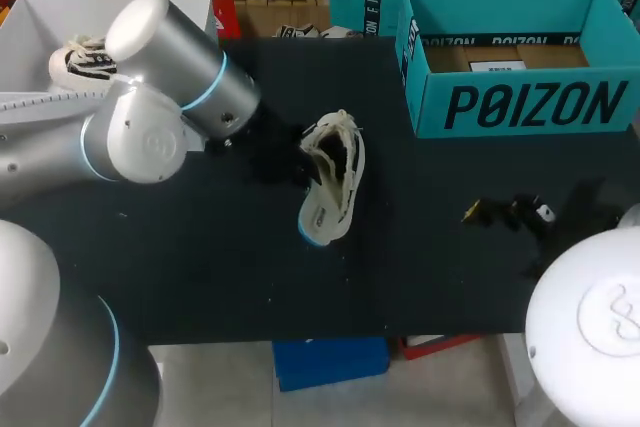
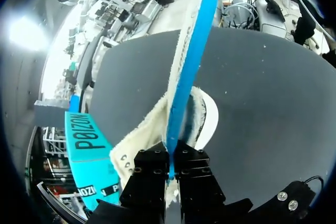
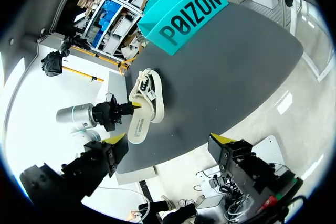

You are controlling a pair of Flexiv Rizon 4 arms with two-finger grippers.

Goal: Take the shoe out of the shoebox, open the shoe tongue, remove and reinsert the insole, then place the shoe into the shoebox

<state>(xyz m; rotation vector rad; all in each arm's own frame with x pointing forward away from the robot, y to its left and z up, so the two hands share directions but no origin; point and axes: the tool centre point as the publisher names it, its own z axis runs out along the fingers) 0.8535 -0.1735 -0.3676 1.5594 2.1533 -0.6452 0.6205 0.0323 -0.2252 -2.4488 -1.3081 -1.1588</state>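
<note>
Left wrist view: left gripper (image 2: 170, 162) clamped on insole (image 2: 191, 61), partly out of shoe (image 2: 208, 121), right gripper (image 3: 169, 141) wide; looks like the reinsertion step, next probably let go and regrip.

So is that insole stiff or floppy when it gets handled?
Probably bendy: the insole looks thin edge-on and bows slightly ahead of the left jaws. Likely light too, since a narrow pinch holds it. Its fuzzy cream face should resist slipping.

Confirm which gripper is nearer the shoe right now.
Left. The left gripper is right beside the shoe, jaws shut on the blue-edged insole sticking out of it. The right gripper sits well apart over the table's right side, jaws open, touching nothing.
</note>
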